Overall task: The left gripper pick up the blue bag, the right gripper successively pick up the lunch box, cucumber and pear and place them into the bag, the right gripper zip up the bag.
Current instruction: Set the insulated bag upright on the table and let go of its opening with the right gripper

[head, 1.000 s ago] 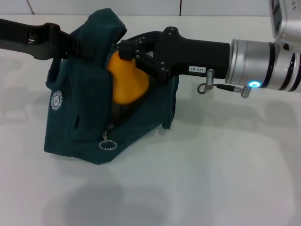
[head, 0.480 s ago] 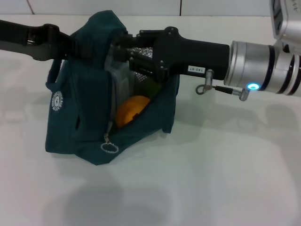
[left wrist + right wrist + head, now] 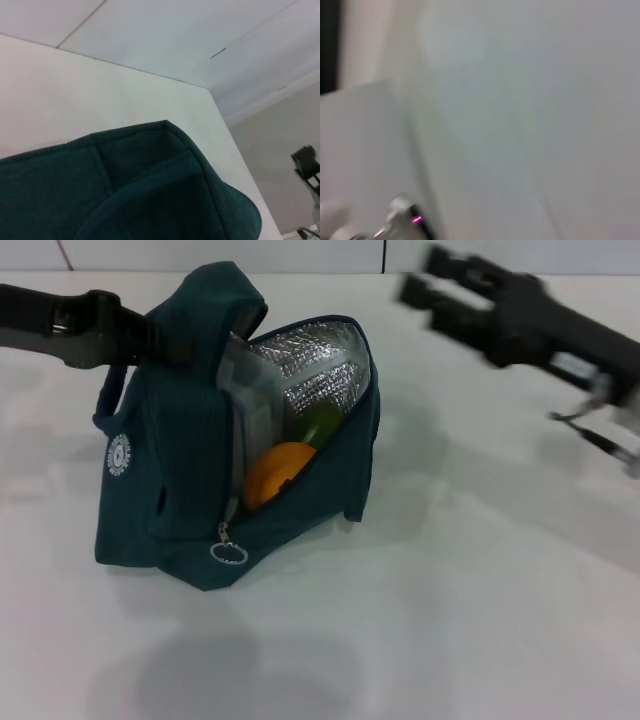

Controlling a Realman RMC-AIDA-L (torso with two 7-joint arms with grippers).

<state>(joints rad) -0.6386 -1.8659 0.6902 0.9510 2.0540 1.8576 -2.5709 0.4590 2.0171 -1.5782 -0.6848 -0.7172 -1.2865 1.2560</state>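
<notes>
The blue bag (image 3: 170,490) stands on the white table with its mouth open and its foil lining (image 3: 320,365) showing. Inside lie the pear (image 3: 275,472), the green cucumber (image 3: 318,425) behind it, and the clear lunch box (image 3: 250,405) against the left wall. My left gripper (image 3: 155,335) comes in from the left and is shut on the bag's top, its fingers mostly hidden by fabric. In the left wrist view the bag's fabric (image 3: 150,190) fills the lower half. My right gripper (image 3: 425,278) hangs open and empty at the upper right, well clear of the bag.
The zipper's ring pull (image 3: 229,552) hangs at the bag's front lower corner, and a round white logo (image 3: 120,454) marks its left side. The table's far edge (image 3: 300,274) meets a pale wall. Bare tabletop lies in front and to the right.
My right gripper pushed the pear down into the bag, then drew back out of the mouth up and to the right. The bag and left arm stayed put.
</notes>
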